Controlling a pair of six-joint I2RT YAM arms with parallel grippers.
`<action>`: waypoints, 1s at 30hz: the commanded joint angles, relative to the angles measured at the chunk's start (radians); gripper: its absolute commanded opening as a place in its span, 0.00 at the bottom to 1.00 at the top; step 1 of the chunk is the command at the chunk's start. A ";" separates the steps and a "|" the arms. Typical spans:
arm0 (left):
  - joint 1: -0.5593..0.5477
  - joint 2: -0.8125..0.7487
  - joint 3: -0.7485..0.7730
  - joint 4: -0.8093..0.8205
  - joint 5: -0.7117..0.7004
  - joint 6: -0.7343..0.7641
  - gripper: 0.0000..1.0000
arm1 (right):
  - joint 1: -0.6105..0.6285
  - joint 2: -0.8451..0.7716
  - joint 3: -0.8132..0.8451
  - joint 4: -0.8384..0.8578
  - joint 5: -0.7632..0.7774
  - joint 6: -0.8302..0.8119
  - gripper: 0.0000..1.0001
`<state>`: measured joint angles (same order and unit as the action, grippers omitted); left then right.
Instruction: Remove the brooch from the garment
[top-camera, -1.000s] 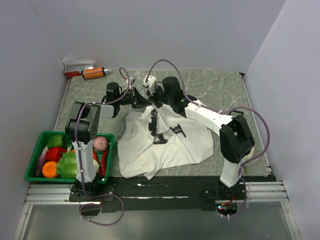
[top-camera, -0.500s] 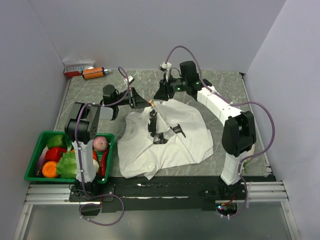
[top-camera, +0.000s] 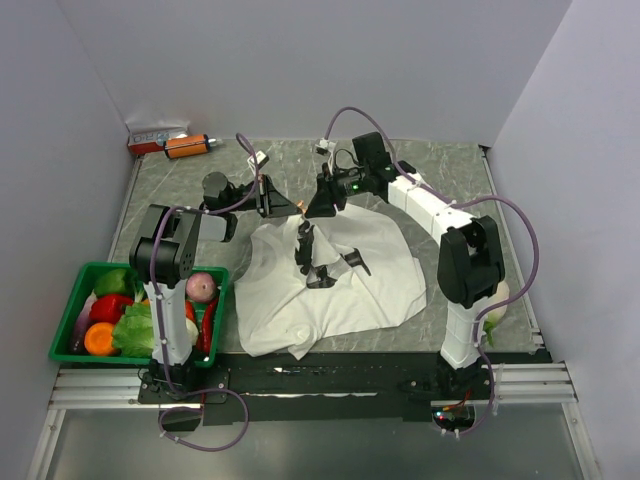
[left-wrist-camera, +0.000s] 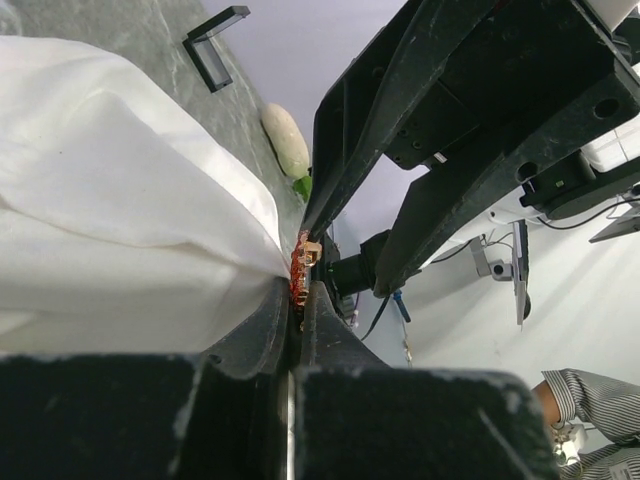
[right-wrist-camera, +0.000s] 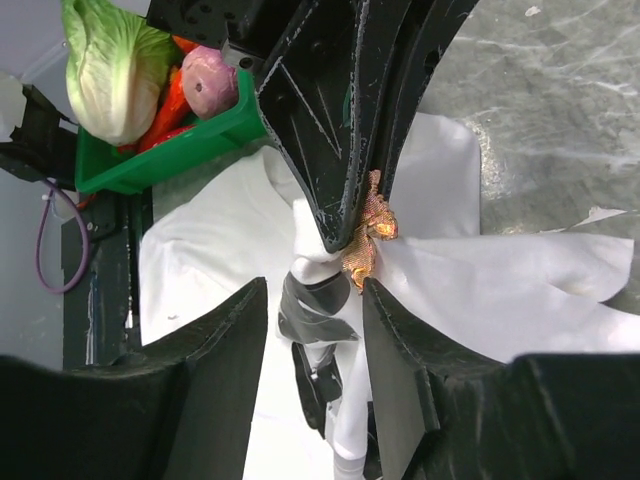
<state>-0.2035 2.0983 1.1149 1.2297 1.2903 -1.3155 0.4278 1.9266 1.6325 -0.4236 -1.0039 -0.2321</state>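
Orange-red brooch (right-wrist-camera: 368, 232) sits on a raised fold at the far edge of the garment (top-camera: 330, 290), not yet freed. The left gripper (left-wrist-camera: 298, 300) is clamped on that fold just beside it; the right gripper (right-wrist-camera: 312, 292), fingers spread, hovers above the garment. Pulling the brooch off remains.

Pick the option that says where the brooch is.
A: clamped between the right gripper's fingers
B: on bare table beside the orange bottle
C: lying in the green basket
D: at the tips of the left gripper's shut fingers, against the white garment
D: in the left wrist view the brooch sits at the tips of the shut left gripper, against the garment, while the right gripper stands open just short of it.
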 joint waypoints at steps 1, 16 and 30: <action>0.000 -0.035 0.003 0.106 0.017 -0.030 0.01 | 0.012 0.020 0.033 -0.007 0.002 -0.012 0.49; -0.002 -0.027 0.014 0.103 0.020 -0.037 0.01 | 0.025 0.054 0.059 0.054 0.019 0.051 0.39; -0.004 -0.004 0.033 0.106 0.024 -0.048 0.01 | 0.023 0.060 0.086 0.062 -0.032 0.048 0.38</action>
<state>-0.2035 2.0983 1.1149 1.2682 1.2976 -1.3552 0.4454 1.9881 1.6562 -0.4038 -0.9897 -0.1947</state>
